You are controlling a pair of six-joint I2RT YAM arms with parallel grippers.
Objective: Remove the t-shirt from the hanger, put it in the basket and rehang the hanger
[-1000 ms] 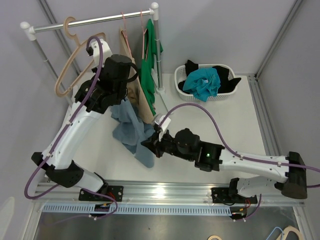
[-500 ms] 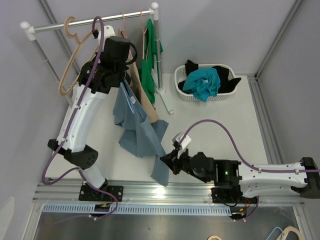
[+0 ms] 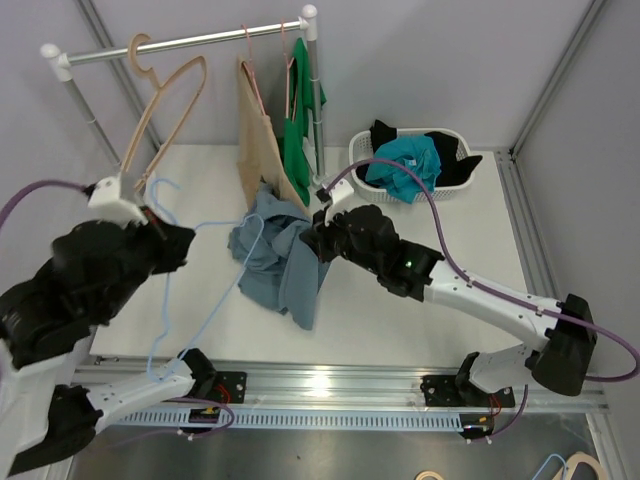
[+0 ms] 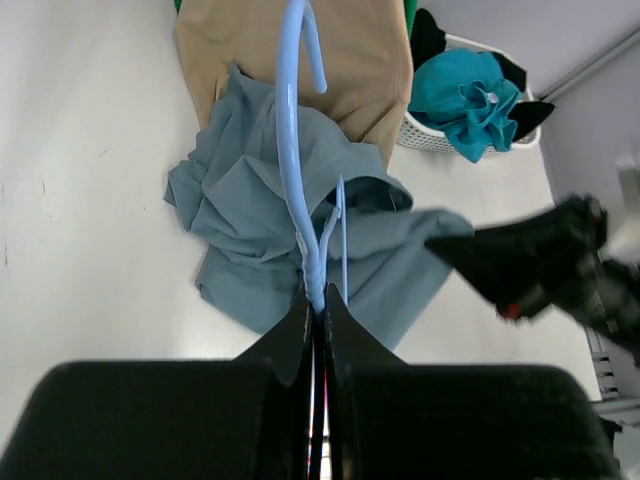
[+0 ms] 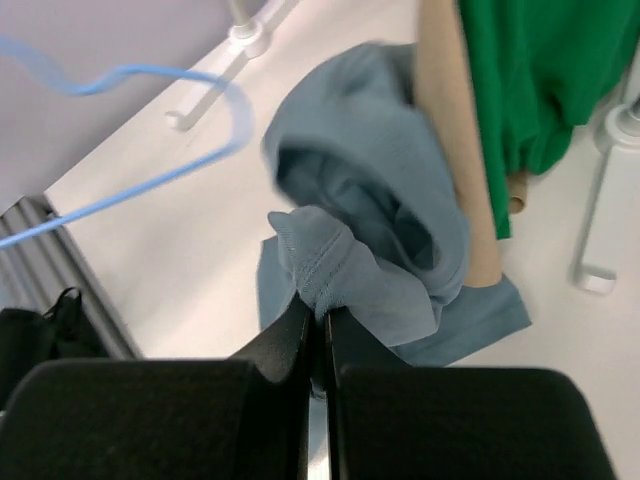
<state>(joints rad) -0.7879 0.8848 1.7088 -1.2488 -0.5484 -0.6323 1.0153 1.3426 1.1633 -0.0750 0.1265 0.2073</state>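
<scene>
Clamped the left gripper [image 4: 315, 303] on the thin blue hanger [image 4: 291, 190], with one arm reaching toward the t-shirt [image 3: 272, 258]. Pinched a fold of this grey-blue t-shirt tightly between the fingers of the right gripper [image 5: 320, 318]. Saw the t-shirt bunched low over the white table [image 3: 430, 290], against the tan garment [image 3: 256, 130] hanging from the rack [image 3: 190, 42], off the hanger's bare arms. Could not tell whether that arm touched the cloth.
</scene>
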